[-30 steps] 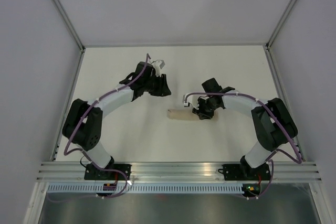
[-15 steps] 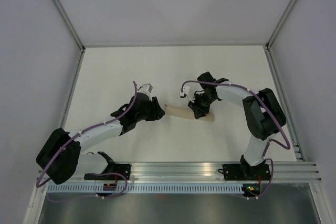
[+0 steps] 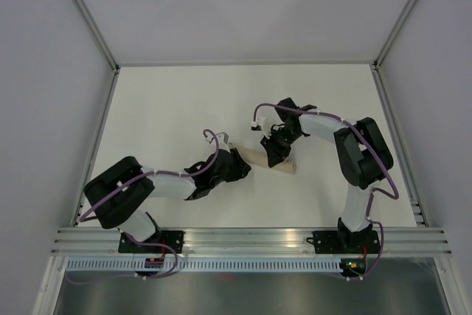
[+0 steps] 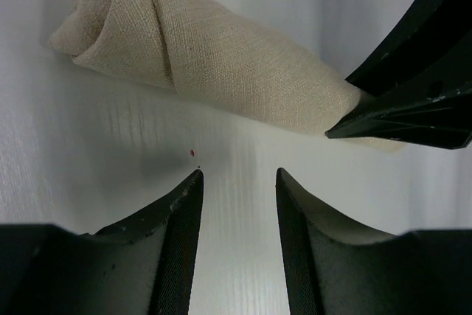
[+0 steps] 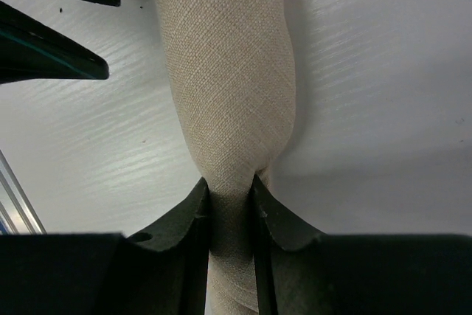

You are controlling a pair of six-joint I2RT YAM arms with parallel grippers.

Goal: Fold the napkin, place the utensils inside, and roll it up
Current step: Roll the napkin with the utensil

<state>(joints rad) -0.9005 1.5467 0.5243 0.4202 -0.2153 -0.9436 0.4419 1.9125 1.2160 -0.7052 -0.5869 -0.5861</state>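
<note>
Looking down from the top view, I see the napkin point(image 3: 286, 166) rolled into a tight tube on the bench point(image 3: 169, 101). It lies about midway between the left and right edges and a little nearer the near edge than the far one. The tube runs roughly left to right, and its right end sits slightly closer to the near edge.

My right tool point(image 3: 276, 154) reaches in from the right edge and comes down on the tube, right of its middle. In the right wrist view, the right tool point(image 5: 230, 182) is pinching the napkin point(image 5: 232, 71). Both fingers point(image 5: 193, 212) press into the cloth, which narrows to a waist at the grip and swells out again beyond it.

My left tool point(image 3: 237, 166) sits at the tube's left end. In the left wrist view, the left tool point(image 4: 237, 175) is spread, with only bare bench between its fingers point(image 4: 181, 212). The napkin point(image 4: 221, 57) lies just past the fingertips, apart from them, with its spiral end showing at the upper left. A dark finger of the right tool point(image 4: 413, 108) rests on the roll at the right of that view.
</note>
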